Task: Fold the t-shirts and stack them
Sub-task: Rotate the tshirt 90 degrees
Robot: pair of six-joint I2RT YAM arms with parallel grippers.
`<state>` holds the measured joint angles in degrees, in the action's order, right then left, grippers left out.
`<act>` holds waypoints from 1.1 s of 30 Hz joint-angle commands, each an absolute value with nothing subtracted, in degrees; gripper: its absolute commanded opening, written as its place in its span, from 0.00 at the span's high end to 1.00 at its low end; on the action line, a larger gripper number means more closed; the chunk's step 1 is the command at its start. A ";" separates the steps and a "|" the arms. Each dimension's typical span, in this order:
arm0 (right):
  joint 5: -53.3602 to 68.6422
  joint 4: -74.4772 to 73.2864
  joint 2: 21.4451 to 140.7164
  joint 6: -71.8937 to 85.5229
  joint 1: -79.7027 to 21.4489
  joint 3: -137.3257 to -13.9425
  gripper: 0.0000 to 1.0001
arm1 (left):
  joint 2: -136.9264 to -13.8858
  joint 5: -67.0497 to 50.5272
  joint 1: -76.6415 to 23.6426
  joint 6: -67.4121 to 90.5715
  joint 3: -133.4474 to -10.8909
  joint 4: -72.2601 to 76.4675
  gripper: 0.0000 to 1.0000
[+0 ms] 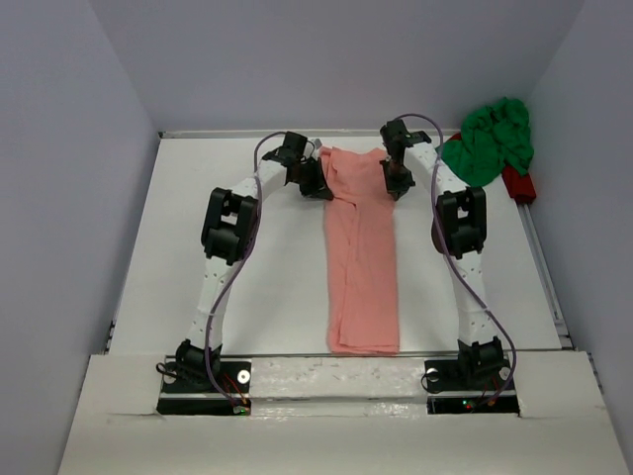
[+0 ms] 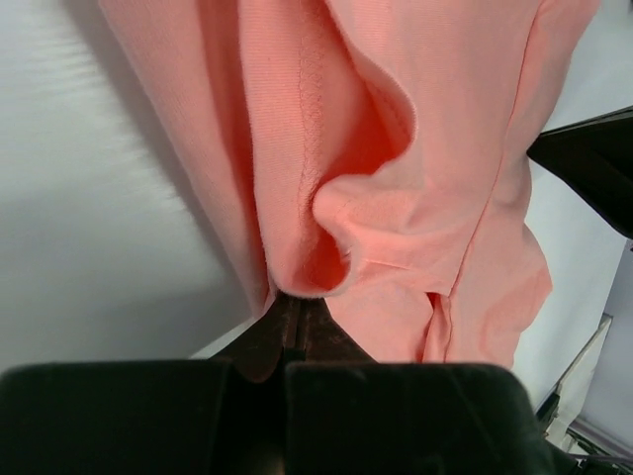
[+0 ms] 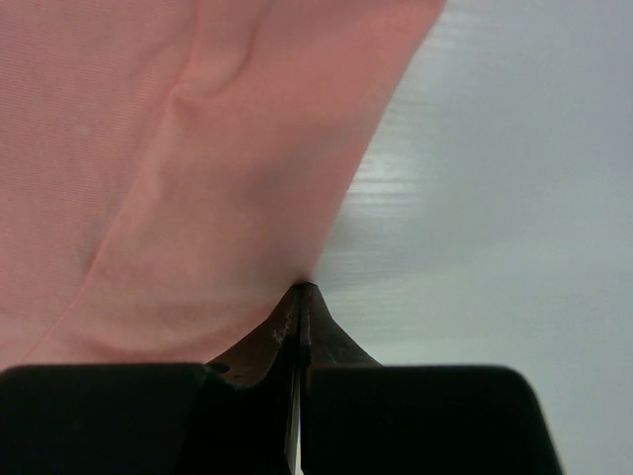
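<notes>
The salmon pink t-shirt [image 1: 362, 257] lies as a long narrow strip down the middle of the table, its near end at the front edge. My left gripper [image 1: 318, 176] is shut on its left edge, some way nearer than the far corner, where the cloth [image 2: 376, 198] bunches into a fold at the fingertips. My right gripper [image 1: 397, 178] is shut on the right edge, some way nearer than the far corner; the pink cloth [image 3: 198, 178] meets the pinched fingertips [image 3: 302, 297]. The bright green t-shirt [image 1: 490, 141] sits crumpled at the far right corner of the table, apart from both grippers.
A red object [image 1: 518, 184] lies partly under the green t-shirt at the right edge. Grey walls enclose the white table [image 1: 198, 198] on three sides. A white ledge [image 1: 336, 376] runs along the front by the arm bases.
</notes>
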<state>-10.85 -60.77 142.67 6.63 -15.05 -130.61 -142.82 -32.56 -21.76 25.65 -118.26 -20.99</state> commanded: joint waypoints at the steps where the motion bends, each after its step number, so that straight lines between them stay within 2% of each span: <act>1: -7.30 -62.05 145.90 4.22 -15.21 -137.37 1.00 | -140.45 -26.89 -19.34 23.99 -116.54 -26.89 1.00; 5: -3.96 -60.65 147.39 2.73 -15.21 -140.09 1.00 | -142.03 -27.25 -17.67 22.86 -120.92 -29.52 1.00; 11: -6.49 -58.45 147.75 0.70 -15.21 -144.31 1.00 | -148.61 -30.05 -13.54 22.06 -133.40 -34.54 1.00; 16: -7.64 -54.41 139.78 2.11 -16.52 -139.67 1.00 | -152.05 -32.25 -10.29 21.71 -137.46 -32.53 1.00; 19: -11.94 -52.39 134.32 2.63 -19.50 -133.61 0.91 | -152.32 -33.84 -9.84 21.88 -137.81 -31.20 1.00; 20: -13.08 -52.12 130.64 2.90 -20.38 -132.03 0.84 | -151.88 -33.66 -9.84 21.88 -137.55 -31.20 1.00; 23: -17.57 -51.24 124.57 4.74 -22.93 -126.14 0.81 | -146.97 -30.08 -10.46 21.80 -132.20 -28.66 1.00; 24: -17.49 -51.24 123.50 4.75 -22.94 -123.95 0.82 | -144.08 -28.67 -10.72 21.88 -129.58 -28.13 1.00; 27: -16.61 -50.54 120.94 4.57 -22.94 -120.33 1.00 | -140.02 -25.15 -12.47 21.27 -127.10 -28.04 1.00; 33: -10.64 -51.15 120.24 8.69 -22.94 -112.69 1.00 | -131.24 -16.10 -19.41 19.86 -125.42 -32.60 1.00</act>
